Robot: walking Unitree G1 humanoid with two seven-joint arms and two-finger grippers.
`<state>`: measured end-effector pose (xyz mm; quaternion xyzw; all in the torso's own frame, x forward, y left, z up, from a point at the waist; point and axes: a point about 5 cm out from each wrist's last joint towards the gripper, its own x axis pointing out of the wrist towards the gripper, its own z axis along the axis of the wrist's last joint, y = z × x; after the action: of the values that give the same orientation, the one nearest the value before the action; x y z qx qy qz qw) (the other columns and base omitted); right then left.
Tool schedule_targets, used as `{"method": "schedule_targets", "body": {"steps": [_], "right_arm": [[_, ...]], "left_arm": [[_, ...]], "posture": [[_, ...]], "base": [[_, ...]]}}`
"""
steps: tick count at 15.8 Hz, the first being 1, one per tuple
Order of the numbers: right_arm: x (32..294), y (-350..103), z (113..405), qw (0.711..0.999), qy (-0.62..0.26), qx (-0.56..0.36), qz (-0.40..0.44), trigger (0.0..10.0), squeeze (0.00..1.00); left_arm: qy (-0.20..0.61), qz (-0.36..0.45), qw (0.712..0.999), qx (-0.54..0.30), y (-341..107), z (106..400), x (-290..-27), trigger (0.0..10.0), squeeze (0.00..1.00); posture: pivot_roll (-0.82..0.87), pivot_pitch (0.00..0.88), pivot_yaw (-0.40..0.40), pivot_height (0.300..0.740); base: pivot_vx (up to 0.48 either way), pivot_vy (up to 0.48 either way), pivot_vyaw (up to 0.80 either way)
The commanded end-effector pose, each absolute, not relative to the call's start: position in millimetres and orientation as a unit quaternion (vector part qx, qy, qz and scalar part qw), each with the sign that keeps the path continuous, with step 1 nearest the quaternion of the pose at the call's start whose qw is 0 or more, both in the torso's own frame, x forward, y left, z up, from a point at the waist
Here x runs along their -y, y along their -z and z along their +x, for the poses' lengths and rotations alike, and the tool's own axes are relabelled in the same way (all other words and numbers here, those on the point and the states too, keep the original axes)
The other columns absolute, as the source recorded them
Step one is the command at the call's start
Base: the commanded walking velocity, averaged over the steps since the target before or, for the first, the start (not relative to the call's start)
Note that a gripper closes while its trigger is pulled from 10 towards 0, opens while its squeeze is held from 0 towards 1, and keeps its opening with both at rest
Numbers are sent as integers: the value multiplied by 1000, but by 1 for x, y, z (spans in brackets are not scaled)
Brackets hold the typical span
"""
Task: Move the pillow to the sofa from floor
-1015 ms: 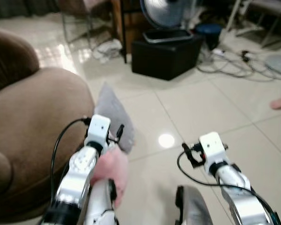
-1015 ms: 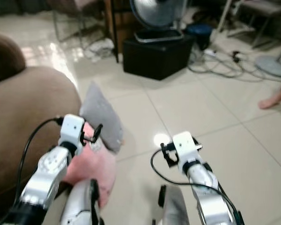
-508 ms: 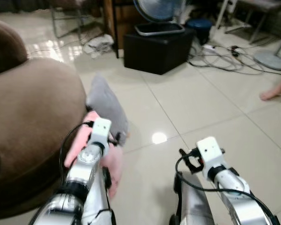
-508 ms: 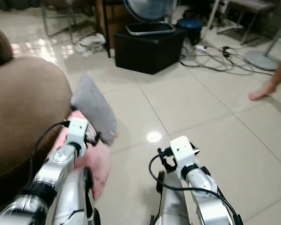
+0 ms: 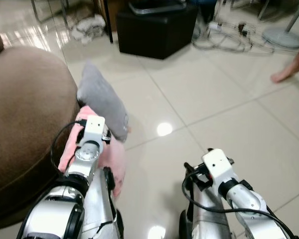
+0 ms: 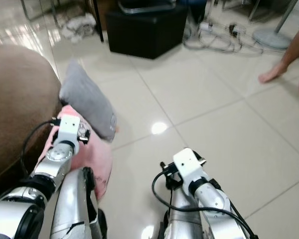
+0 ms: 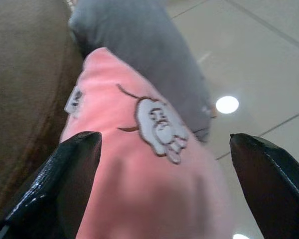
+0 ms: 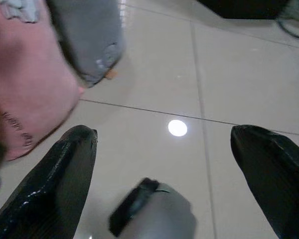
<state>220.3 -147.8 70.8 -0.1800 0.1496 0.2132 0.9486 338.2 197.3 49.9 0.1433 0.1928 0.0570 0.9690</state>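
Observation:
A pink pillow [image 7: 139,169] with a white cartoon print lies on the tiled floor, leaning against the brown sofa [image 5: 25,114]. A grey pillow [image 5: 102,99] leans on the sofa just beyond it and overlaps its far end. My left gripper [image 7: 162,139] is open, its two black fingers spread wide on either side of the pink pillow and close above it. My right gripper [image 8: 162,132] is open over bare tile to the right of both pillows, holding nothing. The right arm [image 5: 217,167] reaches forward low over the floor.
A black box [image 5: 157,30] stands on the floor ahead, with tangled cables [image 5: 229,40] to its right and a white cloth [image 5: 87,27] to its left. A person's bare foot [image 5: 286,72] is at the far right. A round fan base [image 5: 289,35] sits behind it.
The camera has tilted down and moved in on the pillows. My left arm has reached further over the pink pillow. The right arm holds much the same pose.

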Motion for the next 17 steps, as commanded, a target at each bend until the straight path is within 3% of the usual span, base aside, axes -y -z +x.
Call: {"method": "schedule_targets", "body": {"steps": [1,2,4,5,9,15,16,17], "right_arm": [[141,-77,217,947,-230,-137,-178,10000,0],[135,-83,217,942,-248,-129,-186,10000,0],[120,-105,218,928,-296,-95,-207,10000,0],[120,-108,218,929,-294,-92,-206,10000,0],[119,-102,211,932,-290,-108,-188,10000,0],[114,-104,214,916,-349,-98,-170,10000,0],[116,-105,214,915,-352,-98,-171,10000,0],[118,-105,214,915,-352,-98,-173,10000,0]], "left_arm": [[-77,163,964,-194,-47,335,-207,10000,1000],[-91,182,962,-184,-50,334,-217,10000,1000],[-90,209,955,-190,-53,332,-236,10000,380],[-101,212,952,-196,-53,330,-245,10000,0],[-72,155,953,-252,-38,317,-255,10000,0],[-100,159,945,-267,-39,315,-268,10000,0],[-107,151,947,-263,-40,314,-269,9137,0],[-117,153,947,-258,-41,315,-269,0,0]], "posture": [[-130,210,10,486],[-126,216,16,486],[-137,256,14,486],[-137,270,13,486],[-123,265,-11,486],[-135,279,4,486],[-137,276,3,486],[-136,274,1,486]], "base": [[0,0,0],[0,0,0],[0,0,0],[0,0,0],[0,0,0],[0,0,0],[0,0,0],[0,0,0]]}}
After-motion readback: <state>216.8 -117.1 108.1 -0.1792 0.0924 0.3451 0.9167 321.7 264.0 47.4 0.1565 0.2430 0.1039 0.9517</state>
